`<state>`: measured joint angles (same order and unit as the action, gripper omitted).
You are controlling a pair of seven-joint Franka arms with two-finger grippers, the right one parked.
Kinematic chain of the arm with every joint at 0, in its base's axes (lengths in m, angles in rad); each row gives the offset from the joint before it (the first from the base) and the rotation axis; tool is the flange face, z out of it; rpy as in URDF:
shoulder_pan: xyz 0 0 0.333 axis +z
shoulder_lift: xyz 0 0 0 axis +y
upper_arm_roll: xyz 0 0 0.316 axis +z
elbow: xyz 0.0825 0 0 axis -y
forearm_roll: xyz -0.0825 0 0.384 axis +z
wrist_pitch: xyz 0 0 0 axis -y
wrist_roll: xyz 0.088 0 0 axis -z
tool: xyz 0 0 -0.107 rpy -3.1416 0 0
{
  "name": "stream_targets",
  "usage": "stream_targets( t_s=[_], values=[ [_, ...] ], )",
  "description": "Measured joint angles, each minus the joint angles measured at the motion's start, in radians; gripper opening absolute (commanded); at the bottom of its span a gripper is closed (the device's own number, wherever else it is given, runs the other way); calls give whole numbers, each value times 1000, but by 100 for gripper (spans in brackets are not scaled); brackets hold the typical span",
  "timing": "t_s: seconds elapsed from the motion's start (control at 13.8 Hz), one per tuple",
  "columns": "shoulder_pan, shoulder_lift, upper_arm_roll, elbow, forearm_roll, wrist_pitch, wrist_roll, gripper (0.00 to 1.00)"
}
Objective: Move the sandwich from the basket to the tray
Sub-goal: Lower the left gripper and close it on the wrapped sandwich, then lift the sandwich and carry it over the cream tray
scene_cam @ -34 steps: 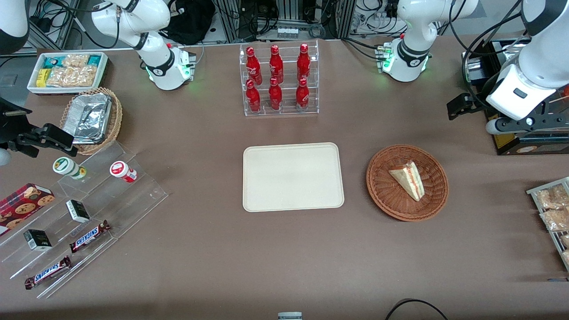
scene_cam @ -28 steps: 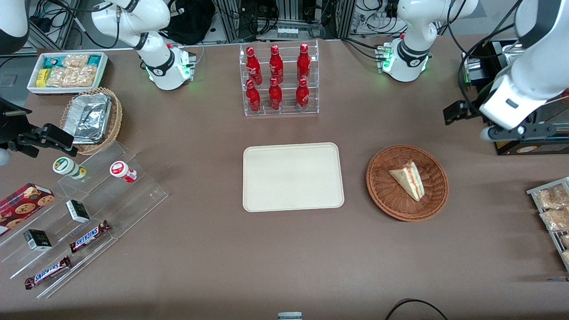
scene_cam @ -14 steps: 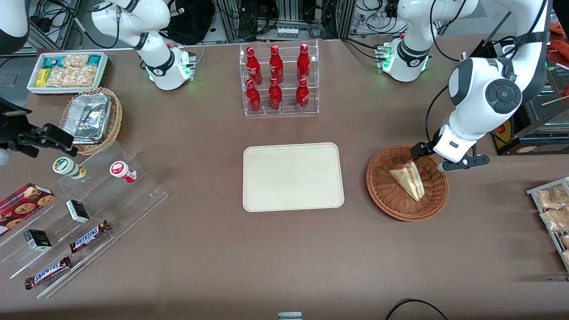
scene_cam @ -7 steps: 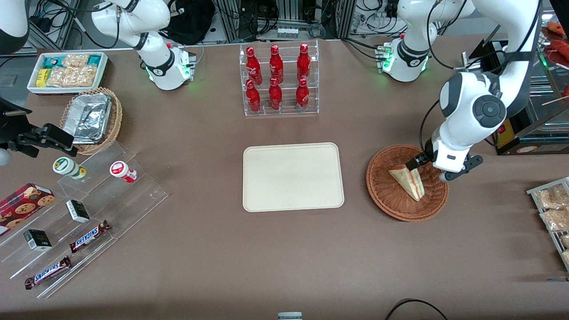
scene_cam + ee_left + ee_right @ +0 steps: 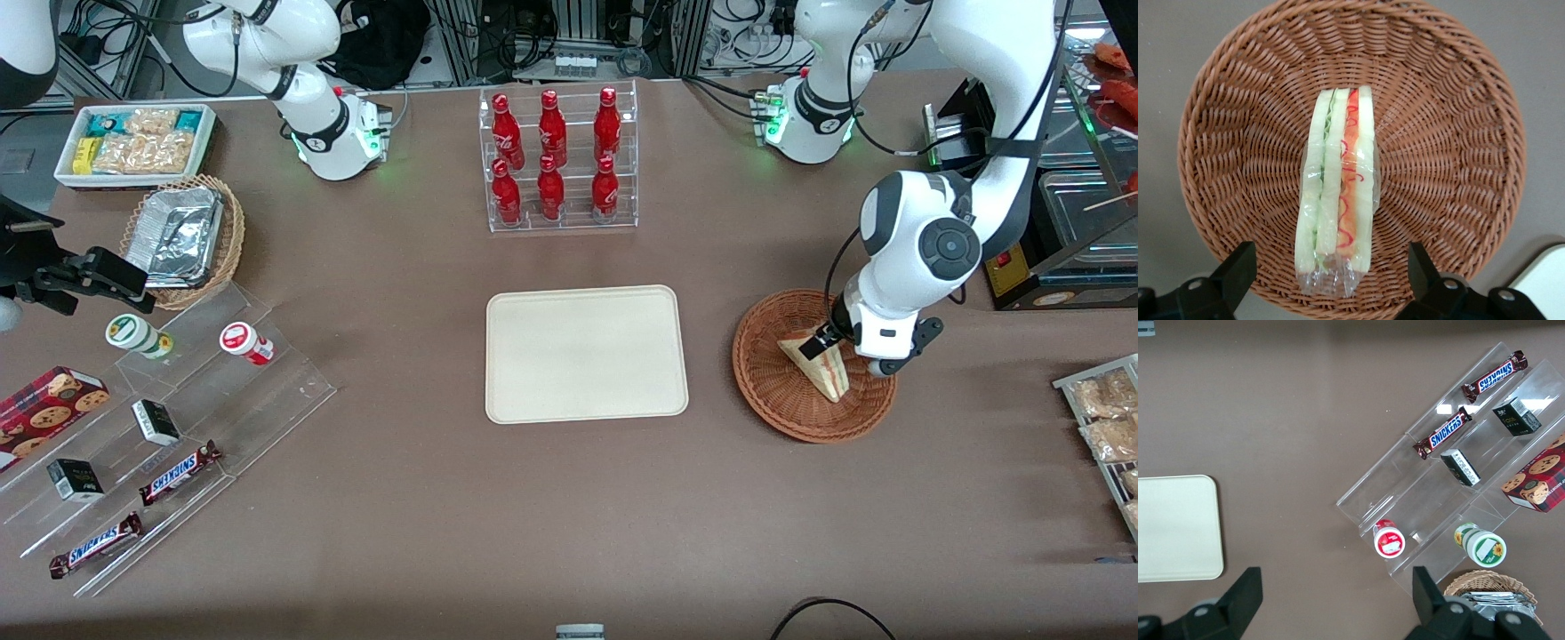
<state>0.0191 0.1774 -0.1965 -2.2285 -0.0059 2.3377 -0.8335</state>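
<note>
Claw over basket: wrist housing hides most of it in front view, also covers sandwich upper end. Wrist view: claw fingers cut off by frame edge, tray only corner visible, basket rim clipped.

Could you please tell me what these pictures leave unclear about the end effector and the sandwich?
- Front view: the arm's wrist covers part of the sandwich in the basket, so contact with the end effector cannot be judged.
- Left wrist view: the fingers are open, but the picture's edge cuts off their bases.
</note>
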Motion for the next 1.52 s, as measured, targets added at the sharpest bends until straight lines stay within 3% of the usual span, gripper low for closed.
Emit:
stream_targets(
  t_s=[0.29,0.36,0.43,0.51,0.58,0.65,1.09,1.52],
  values=[
    [0,41,0,-11,0,55,-4,100],
    [0,50,0,-19,0,78,-4,93],
    [0,57,0,-26,0,95,-4,71],
    [0,63,0,-31,0,107,-4,43],
    [0,67,0,-32,0,111,-4,23],
    [0,69,0,-33,0,111,-4,15],
    [-1,41,-1,-18,1,68,30,13],
    [-3,-1,-52,192,2,-319,162,12]
  ],
)
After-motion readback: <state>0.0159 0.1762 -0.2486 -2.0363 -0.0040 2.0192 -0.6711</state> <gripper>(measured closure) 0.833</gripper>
